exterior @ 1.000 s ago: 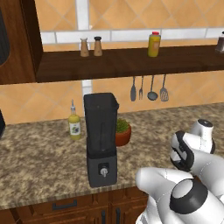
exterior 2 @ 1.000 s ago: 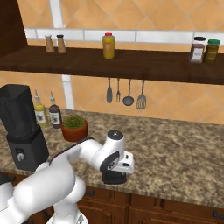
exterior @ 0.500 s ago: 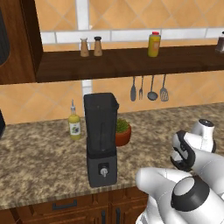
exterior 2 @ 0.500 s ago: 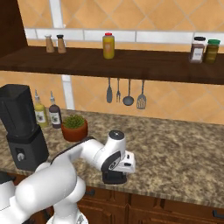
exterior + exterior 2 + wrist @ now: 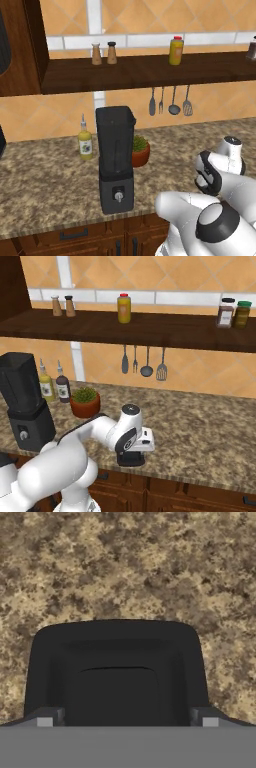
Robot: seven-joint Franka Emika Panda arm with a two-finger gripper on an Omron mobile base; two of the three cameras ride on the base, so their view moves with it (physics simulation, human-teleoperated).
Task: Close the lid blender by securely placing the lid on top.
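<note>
On the speckled granite counter (image 5: 210,426) stand one blender (image 5: 115,159) and one black lid (image 5: 116,671), the pincer (image 5: 124,716) spread around the lid.

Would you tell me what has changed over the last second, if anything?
The gripper has barely moved over the black lid on the counter, its fingers astride it; whether it grips yet is unclear. The blender stands lidless, unmoved.
</note>
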